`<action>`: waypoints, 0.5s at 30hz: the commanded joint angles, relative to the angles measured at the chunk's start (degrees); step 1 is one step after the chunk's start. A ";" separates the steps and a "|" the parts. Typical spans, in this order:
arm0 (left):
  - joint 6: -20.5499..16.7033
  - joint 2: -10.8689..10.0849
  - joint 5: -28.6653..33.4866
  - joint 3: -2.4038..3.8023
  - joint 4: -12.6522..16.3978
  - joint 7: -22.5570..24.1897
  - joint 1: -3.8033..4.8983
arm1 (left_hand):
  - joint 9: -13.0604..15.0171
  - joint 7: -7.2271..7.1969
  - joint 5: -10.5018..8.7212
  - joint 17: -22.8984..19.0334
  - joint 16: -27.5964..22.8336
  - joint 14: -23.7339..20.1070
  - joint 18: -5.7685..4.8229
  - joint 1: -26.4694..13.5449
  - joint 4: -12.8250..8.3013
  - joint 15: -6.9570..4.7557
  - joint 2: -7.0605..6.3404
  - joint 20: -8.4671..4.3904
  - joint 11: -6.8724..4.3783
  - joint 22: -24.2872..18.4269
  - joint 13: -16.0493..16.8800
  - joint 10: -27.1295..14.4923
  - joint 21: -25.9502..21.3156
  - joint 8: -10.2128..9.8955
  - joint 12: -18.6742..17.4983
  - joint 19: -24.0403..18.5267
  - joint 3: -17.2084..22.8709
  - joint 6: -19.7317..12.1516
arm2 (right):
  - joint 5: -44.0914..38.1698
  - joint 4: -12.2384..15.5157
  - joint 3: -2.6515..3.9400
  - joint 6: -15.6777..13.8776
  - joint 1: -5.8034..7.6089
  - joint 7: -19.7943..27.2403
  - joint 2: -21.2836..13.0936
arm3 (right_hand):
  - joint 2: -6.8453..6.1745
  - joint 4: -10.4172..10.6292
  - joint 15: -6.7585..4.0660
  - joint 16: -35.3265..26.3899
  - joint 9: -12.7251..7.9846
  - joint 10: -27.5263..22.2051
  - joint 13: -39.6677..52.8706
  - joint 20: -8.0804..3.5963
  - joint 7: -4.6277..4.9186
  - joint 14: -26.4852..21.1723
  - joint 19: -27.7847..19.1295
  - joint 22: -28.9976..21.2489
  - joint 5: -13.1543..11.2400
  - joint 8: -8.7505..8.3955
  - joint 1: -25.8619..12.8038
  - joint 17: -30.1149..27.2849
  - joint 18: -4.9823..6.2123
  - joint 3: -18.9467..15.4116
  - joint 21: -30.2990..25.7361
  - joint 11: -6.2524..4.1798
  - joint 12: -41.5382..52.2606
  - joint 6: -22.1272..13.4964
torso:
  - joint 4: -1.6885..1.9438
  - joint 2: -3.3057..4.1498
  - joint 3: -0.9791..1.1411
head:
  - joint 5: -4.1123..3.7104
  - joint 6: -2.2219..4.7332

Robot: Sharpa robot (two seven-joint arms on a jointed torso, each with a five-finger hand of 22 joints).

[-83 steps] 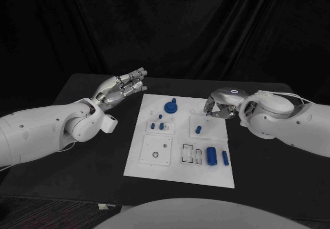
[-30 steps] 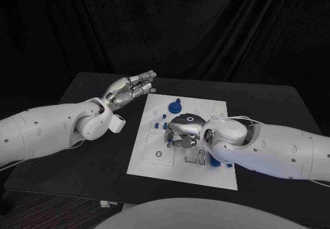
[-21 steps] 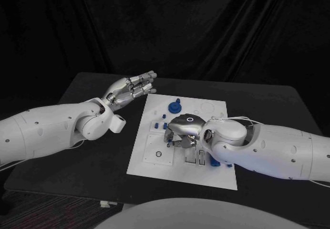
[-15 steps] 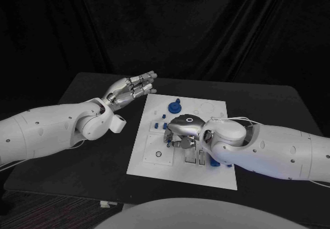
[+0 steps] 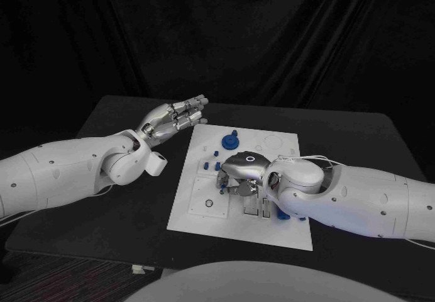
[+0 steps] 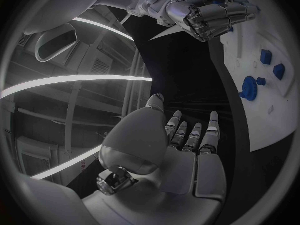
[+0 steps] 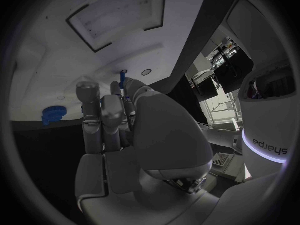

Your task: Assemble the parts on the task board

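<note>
Silver right hand (image 5: 241, 176) curled over task board (image 5: 204, 214) w/ part (image 7: 123, 74).

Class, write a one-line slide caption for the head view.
Right hand works low over the white task board while the left hand waits open beside it.

One task board (image 5: 201, 217), two hands, perhaps seven visible blue parts (image 5: 231, 139).
</note>
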 commanded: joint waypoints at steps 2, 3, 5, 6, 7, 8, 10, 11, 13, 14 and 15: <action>0.92 0.21 0.42 0.06 -0.07 0.55 -0.20 | 0.07 0.11 0.29 0.05 0.20 0.37 0.23 0.59 -0.33 0.02 -0.14 0.04 0.29 -0.07 0.04 0.08 0.29 0.19 0.22 0.31 0.15 0.26 | -0.46 -0.29 -0.21 0.53 -0.72 -0.18 0.14 | 0.06 -0.25 0.09 0.18 -0.04 1.70 0.03 -0.12 0.16 0.26 0.10 5.31 0.20 -0.28 0.46 -0.07 -0.09 -0.05 -0.32 -1.13 0.19 0.35 | 0.13 0.04 -0.02 | -0.09 -0.01; 0.93 0.22 0.42 0.06 -0.09 0.54 -0.22 | 0.07 0.15 0.33 0.04 0.20 0.36 0.21 0.65 -0.37 0.04 -0.10 0.04 0.29 -0.18 0.03 0.06 0.27 0.20 0.20 0.29 0.19 0.31 | -0.46 -0.30 -0.21 0.54 -0.76 -0.18 0.14 | 0.06 -0.25 0.09 0.18 -0.04 1.70 0.03 -0.12 0.16 0.26 0.10 5.31 0.20 -0.28 0.46 -0.07 -0.09 -0.05 -0.32 -1.13 0.19 0.35 | 0.13 0.04 -0.03 | -0.08 -0.01; 0.96 0.24 0.42 0.06 -0.15 0.53 -0.26 | 0.07 0.15 0.33 0.04 0.20 0.36 0.21 0.65 -0.37 0.04 -0.10 0.04 0.29 -0.18 0.03 0.06 0.27 0.20 0.20 0.29 0.19 0.31 | -0.46 -0.30 -0.21 0.57 -0.89 -0.16 0.17 | 0.06 -0.25 0.09 0.18 -0.04 1.70 0.03 -0.12 0.16 0.26 0.10 5.31 0.20 -0.28 0.46 -0.07 -0.09 -0.05 -0.32 -1.13 0.19 0.35 | 0.11 0.01 -0.01 | -0.01 -0.01; 0.97 0.25 0.42 0.06 -0.17 0.52 -0.28 | 0.07 0.15 0.33 0.04 0.20 0.36 0.21 0.65 -0.37 0.04 -0.10 0.04 0.29 -0.18 0.03 0.06 0.27 0.20 0.20 0.29 0.19 0.31 | -0.46 -0.30 -0.21 0.58 -0.94 -0.16 0.17 | 0.06 -0.25 0.09 0.18 -0.04 1.70 0.03 -0.12 0.16 0.26 0.10 5.31 0.20 -0.28 0.46 -0.07 -0.09 -0.05 -0.32 -1.13 0.19 0.35 | 0.11 0.00 -0.02 | -0.01 -0.01; 0.99 0.26 0.42 0.06 -0.19 0.51 -0.29 | 0.07 0.15 0.33 0.04 0.20 0.36 0.21 0.65 -0.37 0.04 -0.10 0.04 0.29 -0.18 0.03 0.06 0.27 0.20 0.20 0.29 0.19 0.31 | -0.46 -0.29 -0.21 0.58 -0.98 -0.16 0.18 | 0.06 -0.25 0.09 0.18 -0.04 1.70 0.03 -0.12 0.16 0.26 0.10 5.31 0.20 -0.28 0.46 -0.07 -0.09 -0.05 -0.32 -1.13 0.19 0.35 | 0.12 0.01 -0.01 | -0.04 -0.01; 0.99 0.28 0.42 0.06 -0.22 0.50 -0.30 | 0.08 0.19 0.37 0.04 0.21 0.37 0.20 0.71 -0.41 0.06 -0.06 0.04 0.29 -0.15 0.03 0.04 0.27 0.21 0.20 0.34 0.24 0.33 | -0.46 -0.28 -0.21 0.58 -1.02 -0.16 0.18 | 0.06 -0.25 0.09 0.18 -0.04 1.70 0.03 -0.12 0.16 0.26 0.10 5.31 0.20 -0.28 0.46 -0.07 -0.09 -0.05 -0.32 -1.13 0.19 0.35 | 0.13 0.01 0.00 | -0.04 -0.01; 1.01 0.31 0.42 0.06 -0.27 0.47 -0.32 | 0.08 0.19 0.37 0.04 0.21 0.37 0.20 0.71 -0.41 0.06 -0.06 0.04 0.29 -0.15 0.03 0.04 0.27 0.21 0.20 0.34 0.24 0.33 | -0.46 -0.27 -0.21 0.61 -1.07 -0.16 0.19 | 0.02 -0.27 0.08 0.17 -0.04 1.82 0.01 -0.12 0.15 0.27 0.09 5.30 0.18 -0.28 0.39 -0.08 -0.09 -0.04 -0.25 -1.15 0.18 0.45 | 0.13 0.02 -0.01 | -0.06 -0.01; 1.03 0.33 0.42 0.06 -0.30 0.46 -0.33 | 0.08 0.19 0.37 0.04 0.21 0.37 0.20 0.71 -0.41 0.06 -0.06 0.04 0.29 -0.15 0.03 0.04 0.27 0.21 0.20 0.34 0.24 0.33 | -0.46 -0.27 -0.21 0.64 -1.10 -0.16 0.20 | 0.02 -0.27 0.08 0.17 -0.04 1.82 0.01 -0.12 0.15 0.27 0.09 5.30 0.18 -0.28 0.39 -0.08 -0.09 -0.04 -0.25 -1.15 0.18 0.45 | 0.13 0.02 0.00 | -0.04 -0.01; 1.05 0.37 0.42 0.06 -0.35 0.45 -0.35 | 0.08 0.19 0.37 0.04 0.21 0.37 0.20 0.71 -0.41 0.06 -0.06 0.04 0.29 -0.15 0.03 0.04 0.27 0.21 0.20 0.34 0.24 0.33 | -0.46 -0.24 -0.21 0.66 -1.15 -0.15 0.21 | 0.02 -0.27 0.08 0.17 -0.04 1.82 0.01 -0.12 0.15 0.27 0.09 5.30 0.18 -0.28 0.39 -0.08 -0.09 -0.04 -0.25 -1.15 0.18 0.45 | 0.12 0.01 0.00 | -0.03 -0.01; 1.05 0.37 0.42 0.06 -0.36 0.44 -0.35 | 0.09 0.24 0.42 0.04 0.22 0.37 0.19 0.77 -0.46 0.08 -0.03 0.04 0.28 -0.19 0.02 0.02 0.27 0.23 0.18 0.35 0.28 0.45 | -0.46 -0.23 -0.21 0.66 -1.16 -0.15 0.21 | 0.02 -0.27 0.08 0.17 -0.04 1.82 0.01 -0.12 0.15 0.27 0.09 5.30 0.18 -0.28 0.39 -0.08 -0.09 -0.04 -0.25 -1.15 0.18 0.45 | 0.11 0.01 0.00 | -0.02 -0.01; 1.06 0.38 0.42 0.06 -0.37 0.43 -0.36 | 0.09 0.24 0.42 0.04 0.22 0.37 0.19 0.77 -0.46 0.08 -0.03 0.04 0.28 -0.19 0.02 0.02 0.27 0.23 0.18 0.35 0.28 0.45 | -0.46 -0.20 -0.21 0.67 -1.18 -0.15 0.22 | 0.02 -0.27 0.08 0.17 -0.04 1.82 0.01 -0.12 0.15 0.27 0.09 5.30 0.18 -0.28 0.39 -0.08 -0.09 -0.04 -0.25 -1.15 0.18 0.45 | 0.11 0.01 0.00 | -0.03 -0.01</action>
